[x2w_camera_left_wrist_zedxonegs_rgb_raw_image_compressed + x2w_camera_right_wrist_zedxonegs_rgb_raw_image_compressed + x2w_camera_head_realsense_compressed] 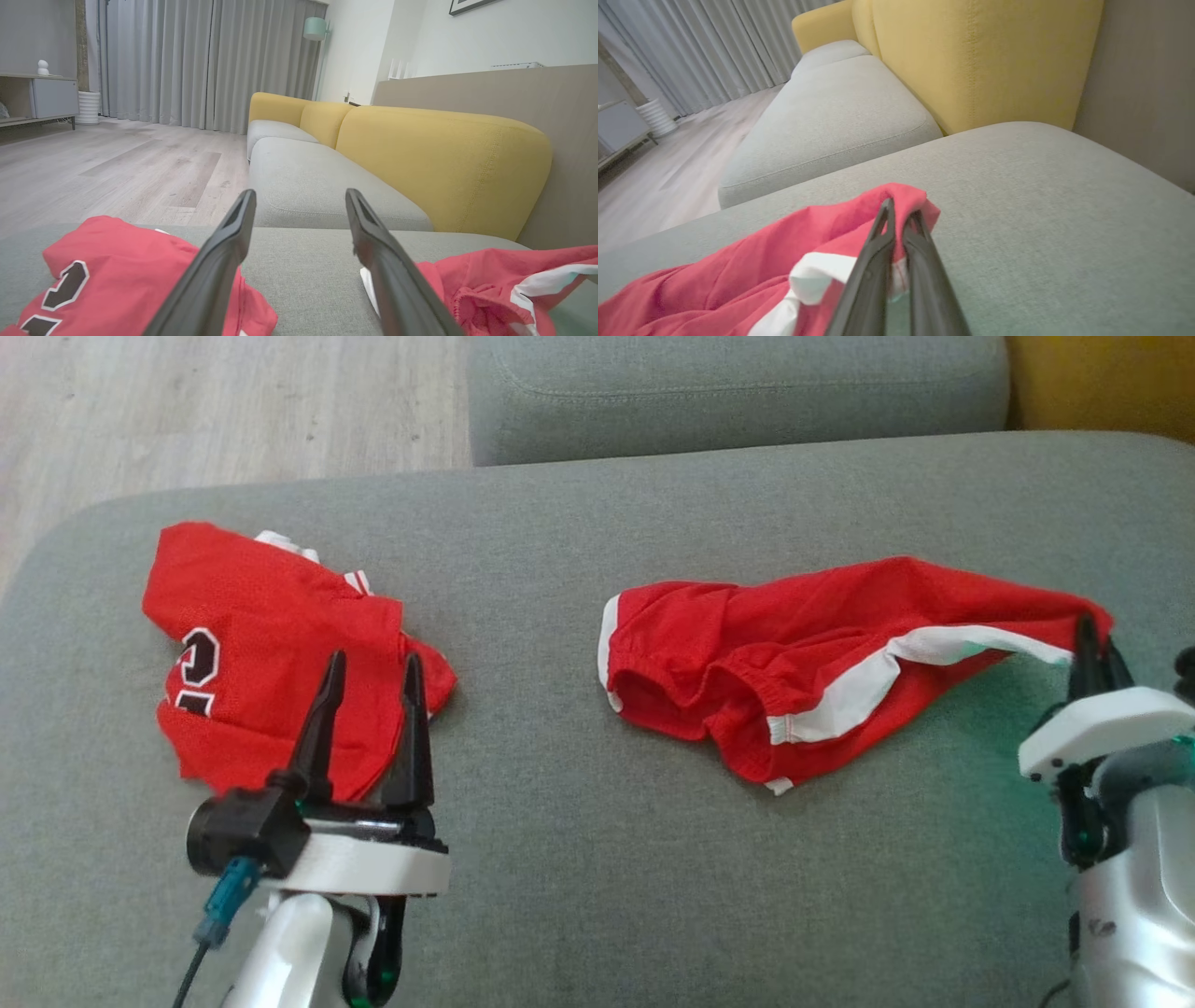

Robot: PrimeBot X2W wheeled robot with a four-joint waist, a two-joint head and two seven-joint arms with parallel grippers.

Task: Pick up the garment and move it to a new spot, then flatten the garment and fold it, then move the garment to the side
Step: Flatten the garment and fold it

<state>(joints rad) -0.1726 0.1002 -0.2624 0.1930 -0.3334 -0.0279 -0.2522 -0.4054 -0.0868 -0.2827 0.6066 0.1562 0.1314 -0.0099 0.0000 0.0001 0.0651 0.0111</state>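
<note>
The grey sofa cushion [597, 877] is carrying two red garments. The shorts [803, 653] are lying right of centre, with their long axis running left to right and the waistband at the left end. The jersey [252, 653] is lying crumpled at the left. The right claw [1092, 644] is pinching the shorts' raised right corner, closed on the cloth. The left claw [373, 663] is hovering wide open and empty over the jersey's near edge. The loose waistband lies to its right, probably within that arm's easier reach.

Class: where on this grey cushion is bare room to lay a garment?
Bare: the cushion strip between red jersey and red shorts, and the near edge. Crowded: the jersey by the left pincer; the shorts the right pincer grips.
</note>
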